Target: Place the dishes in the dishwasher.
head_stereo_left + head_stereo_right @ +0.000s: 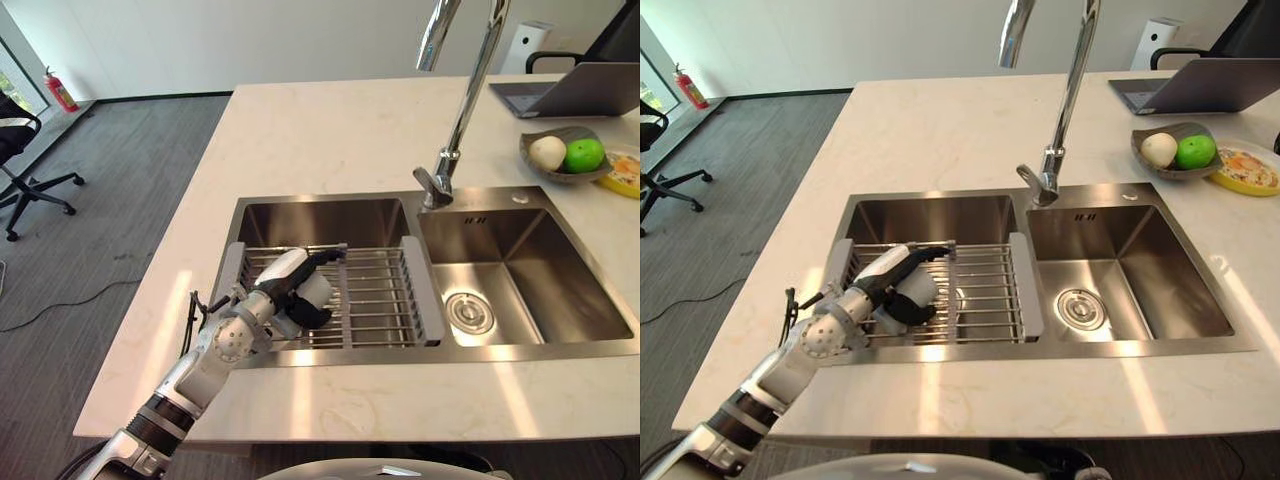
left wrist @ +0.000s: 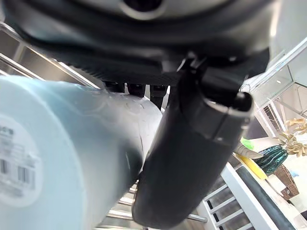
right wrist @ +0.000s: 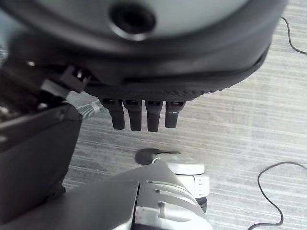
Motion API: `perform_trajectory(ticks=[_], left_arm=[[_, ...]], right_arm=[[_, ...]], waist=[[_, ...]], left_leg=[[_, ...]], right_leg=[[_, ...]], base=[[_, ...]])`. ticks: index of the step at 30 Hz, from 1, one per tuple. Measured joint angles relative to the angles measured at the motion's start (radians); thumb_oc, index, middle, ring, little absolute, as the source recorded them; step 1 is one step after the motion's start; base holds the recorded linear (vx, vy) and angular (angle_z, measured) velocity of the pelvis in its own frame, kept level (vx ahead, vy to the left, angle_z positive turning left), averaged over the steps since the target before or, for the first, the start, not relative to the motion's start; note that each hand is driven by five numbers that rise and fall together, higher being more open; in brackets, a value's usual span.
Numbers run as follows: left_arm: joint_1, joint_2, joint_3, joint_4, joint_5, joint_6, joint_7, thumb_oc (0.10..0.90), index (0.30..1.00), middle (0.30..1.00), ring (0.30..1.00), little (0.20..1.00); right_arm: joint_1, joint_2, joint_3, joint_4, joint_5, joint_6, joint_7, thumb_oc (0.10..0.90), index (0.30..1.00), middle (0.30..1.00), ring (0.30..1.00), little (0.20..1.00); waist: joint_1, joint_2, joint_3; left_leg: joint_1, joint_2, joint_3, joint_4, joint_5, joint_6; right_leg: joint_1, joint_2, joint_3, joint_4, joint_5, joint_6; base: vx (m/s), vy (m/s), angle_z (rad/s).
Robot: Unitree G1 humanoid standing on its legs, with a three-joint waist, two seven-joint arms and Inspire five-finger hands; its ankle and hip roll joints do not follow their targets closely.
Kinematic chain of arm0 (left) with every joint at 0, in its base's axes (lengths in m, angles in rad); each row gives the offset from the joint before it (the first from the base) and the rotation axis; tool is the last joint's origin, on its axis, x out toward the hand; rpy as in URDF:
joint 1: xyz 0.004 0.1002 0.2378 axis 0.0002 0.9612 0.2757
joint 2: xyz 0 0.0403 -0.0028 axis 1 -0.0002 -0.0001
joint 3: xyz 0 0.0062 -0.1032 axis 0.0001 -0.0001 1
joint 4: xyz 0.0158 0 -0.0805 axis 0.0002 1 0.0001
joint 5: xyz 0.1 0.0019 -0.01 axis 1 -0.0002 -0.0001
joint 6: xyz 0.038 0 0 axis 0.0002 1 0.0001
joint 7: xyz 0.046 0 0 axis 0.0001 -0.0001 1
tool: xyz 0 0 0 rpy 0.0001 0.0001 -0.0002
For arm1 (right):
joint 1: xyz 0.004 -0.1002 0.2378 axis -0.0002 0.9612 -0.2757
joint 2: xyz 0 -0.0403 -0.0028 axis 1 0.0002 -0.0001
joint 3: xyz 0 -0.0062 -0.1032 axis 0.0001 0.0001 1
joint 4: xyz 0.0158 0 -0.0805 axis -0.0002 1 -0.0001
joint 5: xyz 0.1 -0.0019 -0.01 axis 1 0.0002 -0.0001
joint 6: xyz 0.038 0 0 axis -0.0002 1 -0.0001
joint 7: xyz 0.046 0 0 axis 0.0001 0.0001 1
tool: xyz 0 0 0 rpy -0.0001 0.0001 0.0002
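A pale cup lies on its side on the wire drying rack that spans the left basin of the steel sink. My left hand reaches over the counter edge onto it, fingers across its top and thumb curled against its side. Close up, the cup shows a barcode sticker on its base. My right hand hangs over grey carpet, fingers straight and holding nothing.
A tall faucet stands behind the divider, beside the bare right basin. At the back right of the counter are a fruit bowl, a yellow plate and a laptop. An office chair stands on the floor far left.
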Motion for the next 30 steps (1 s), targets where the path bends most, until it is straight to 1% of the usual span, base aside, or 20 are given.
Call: perform_trajectory(ticks=[6, 10, 15, 16, 19, 21, 22, 28, 29, 30], left_arm=[[0.031, -0.011, 0.020, 0.040, -0.018, 0.002, 0.001, 0.800, 0.900, 0.900, 0.900, 0.900], [0.031, -0.011, 0.021, 0.040, -0.018, 0.012, -0.001, 0.800, 0.900, 0.900, 0.900, 0.900], [0.066, -0.009, 0.053, 0.064, -0.008, -0.002, -0.008, 0.800, 0.900, 0.900, 0.900, 0.900], [0.066, -0.009, 0.057, 0.066, -0.002, -0.002, -0.008, 0.400, 0.300, 0.300, 0.300, 0.300], [0.056, -0.008, 0.062, 0.104, 0.032, -0.005, -0.011, 0.400, 0.300, 0.300, 0.300, 0.300], [0.031, 0.009, 0.048, 0.123, 0.068, -0.006, -0.013, 0.400, 0.300, 0.300, 0.300, 0.300], [0.026, 0.023, 0.042, 0.125, 0.069, -0.008, -0.014, 0.400, 0.300, 0.300, 0.300, 0.300], [0.021, 0.047, 0.050, 0.122, 0.090, -0.022, -0.004, 0.400, 0.300, 0.300, 0.300, 0.300], [0.039, 0.076, 0.064, 0.098, 0.083, -0.030, -0.009, 0.400, 0.300, 0.300, 0.300, 0.300], [0.050, 0.090, 0.067, 0.078, 0.083, -0.034, -0.018, 0.400, 0.300, 0.300, 0.300, 0.300]], right_arm=[[0.003, -0.002, -0.001, 0.000, 0.000, 0.010, 0.002, 0.800, 0.900, 0.900, 0.900, 0.900], [0.004, -0.002, -0.001, 0.000, 0.000, 0.010, 0.002, 0.800, 0.900, 0.900, 0.900, 0.900], [0.000, -0.009, -0.001, -0.004, -0.008, 0.021, 0.019, 0.800, 0.900, 0.900, 0.900, 0.900], [0.000, -0.010, -0.001, -0.004, -0.010, 0.023, 0.021, 0.800, 0.900, 0.900, 0.900, 0.900], [-0.006, -0.020, -0.001, -0.002, -0.039, 0.033, 0.027, 0.800, 0.900, 0.900, 0.900, 0.900], [-0.006, -0.024, 0.000, -0.003, -0.040, 0.034, 0.036, 0.800, 0.900, 0.900, 0.900, 0.900], [-0.006, -0.024, 0.000, -0.004, -0.040, 0.034, 0.038, 0.800, 0.900, 0.900, 0.900, 0.900], [0.001, -0.027, -0.001, -0.013, -0.040, 0.036, 0.038, 0.800, 0.900, 0.900, 0.900, 0.900], [0.036, -0.049, 0.000, -0.097, -0.041, 0.040, 0.050, 0.800, 0.900, 0.900, 0.900, 0.900], [0.060, -0.063, 0.000, -0.144, -0.041, 0.029, 0.063, 0.800, 0.900, 0.900, 0.900, 0.900]], waist=[[0.001, 0.010, -0.010], [0.001, 0.011, -0.011], [0.002, 0.010, -0.019], [0.003, 0.014, -0.022], [0.005, 0.019, -0.028], [0.008, 0.022, -0.030], [0.007, 0.023, -0.030], [0.008, 0.023, -0.031], [0.004, 0.021, -0.029], [0.001, 0.018, -0.026]], left_leg=[[0.000, 0.001, 0.002, 0.000, 0.000, 0.000], [0.000, 0.001, 0.002, 0.000, 0.000, 0.000], [0.000, 0.003, 0.006, 0.000, -0.002, -0.001], [-0.001, 0.003, 0.006, 0.000, -0.002, -0.001], [-0.001, 0.003, 0.008, 0.000, -0.002, -0.001], [-0.002, 0.003, 0.009, 0.000, -0.006, -0.008], [-0.001, 0.004, 0.010, 0.000, -0.006, -0.008], [-0.001, 0.005, 0.010, 0.000, -0.006, -0.007], [-0.001, 0.005, 0.012, 0.000, -0.004, -0.003], [-0.002, 0.006, 0.012, 0.000, -0.004, -0.003]], right_leg=[[0.000, 0.001, 0.001, 0.000, 0.000, 0.000], [0.000, 0.001, 0.001, 0.000, 0.000, 0.000], [0.000, 0.003, 0.005, 0.000, -0.001, -0.001], [0.000, 0.003, 0.005, 0.000, -0.001, -0.001], [0.000, 0.003, 0.006, 0.000, -0.002, 0.000], [0.000, 0.003, 0.006, 0.000, -0.004, 0.004], [0.000, 0.004, 0.007, 0.000, -0.004, 0.004], [-0.001, 0.005, 0.009, 0.000, -0.001, -0.001], [-0.004, 0.006, 0.010, 0.000, -0.001, -0.001], [-0.006, 0.006, 0.010, 0.000, -0.001, -0.001]], base=[[0.00, 0.000, 0.00], [0.00, 0.000, 0.00], [0.02, 0.003, -0.02], [0.00, 0.012, -0.04], [0.00, 0.000, 0.00], [0.00, 0.000, 0.00], [0.00, 0.000, 0.00], [0.00, 0.002, -0.01], [0.00, 0.000, 0.00], [0.00, 0.000, 0.00]])
